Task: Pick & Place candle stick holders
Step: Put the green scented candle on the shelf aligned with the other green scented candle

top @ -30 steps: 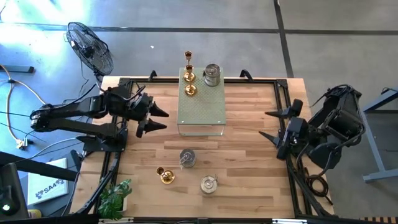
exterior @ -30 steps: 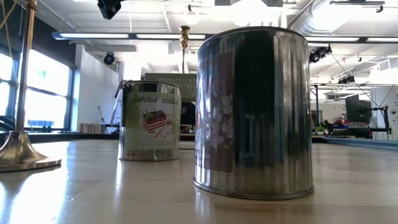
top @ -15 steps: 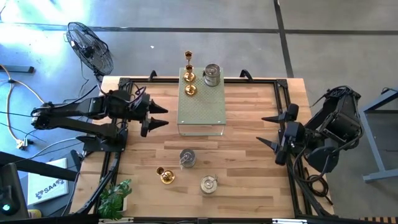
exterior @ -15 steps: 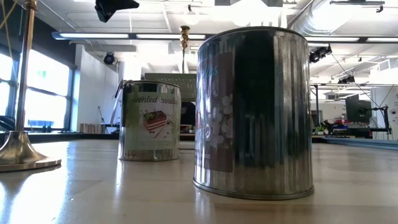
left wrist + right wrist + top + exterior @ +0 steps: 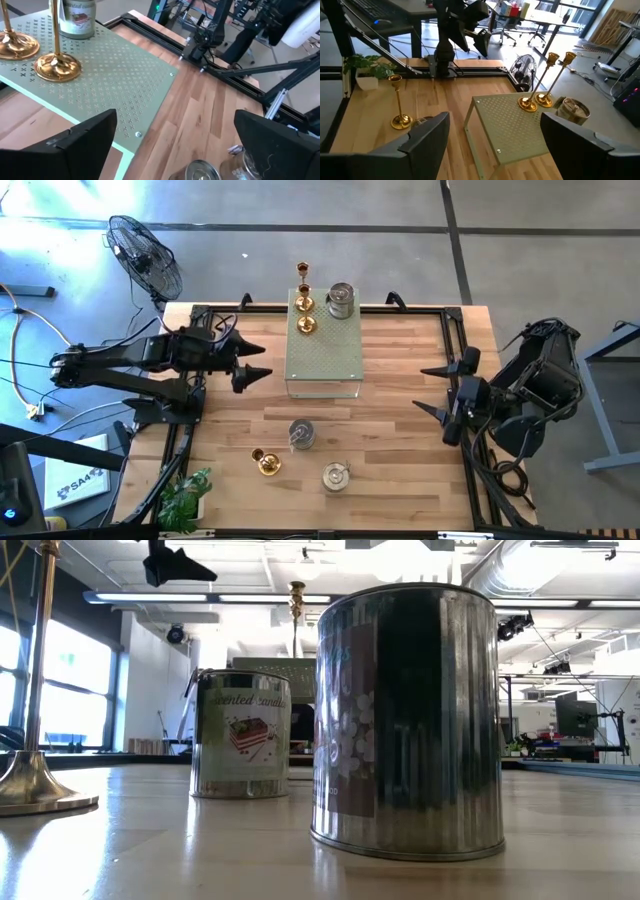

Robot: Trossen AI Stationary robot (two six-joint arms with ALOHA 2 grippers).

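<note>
A pale green perforated box [image 5: 325, 352] stands at the table's far middle. On its far end stand two gold candle stick holders [image 5: 305, 313] and a silver tin [image 5: 341, 300]. On the wood near the front edge stand a gold holder [image 5: 266, 463] and two silver tins [image 5: 301, 433] [image 5: 336, 476]. My left gripper [image 5: 262, 360] hovers open above the table, left of the box, pointing at it. My right gripper [image 5: 428, 390] hovers open at the right, also pointing toward the box. Neither has anything between its fingers.
A small green plant [image 5: 185, 495] sits at the near left corner. A black frame [image 5: 455, 330] runs along the table's edges. A fan [image 5: 145, 255] stands on the floor beyond the far left corner. Bare wood lies on either side of the box.
My left gripper has turned at the wrist while staying where it was, swinging a little toward the far edge, and its fingers now stand wider apart. The holders and the box have not moved.
</note>
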